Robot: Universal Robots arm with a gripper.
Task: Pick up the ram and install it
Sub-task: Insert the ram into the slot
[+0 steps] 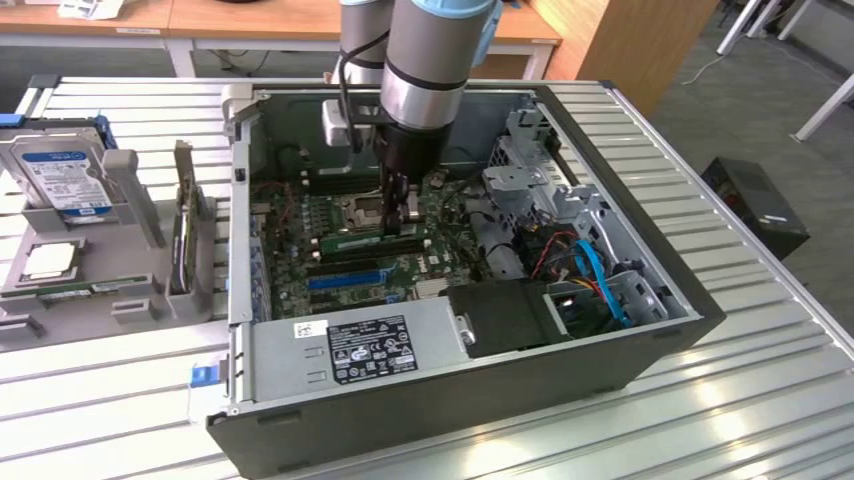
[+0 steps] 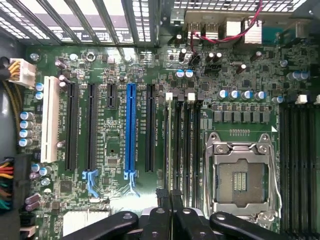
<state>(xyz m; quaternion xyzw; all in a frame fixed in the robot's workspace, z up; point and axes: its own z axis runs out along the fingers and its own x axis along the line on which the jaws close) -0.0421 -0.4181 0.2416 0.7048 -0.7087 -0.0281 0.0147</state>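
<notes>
Fingers are squeezed almost flat together, and as far as I can tell they're pinching the top edge of the ram. The gripper is down inside the open PC case, right over the black memory slots. The ram stands on edge in that bank, running toward the exterior view's left from the fingertips. The empty CPU socket is just beside the slots on the far side, and the blue expansion slot is on the near side. The power supply is at the near wall. A hard drive is well off to the exterior view's left.
</notes>
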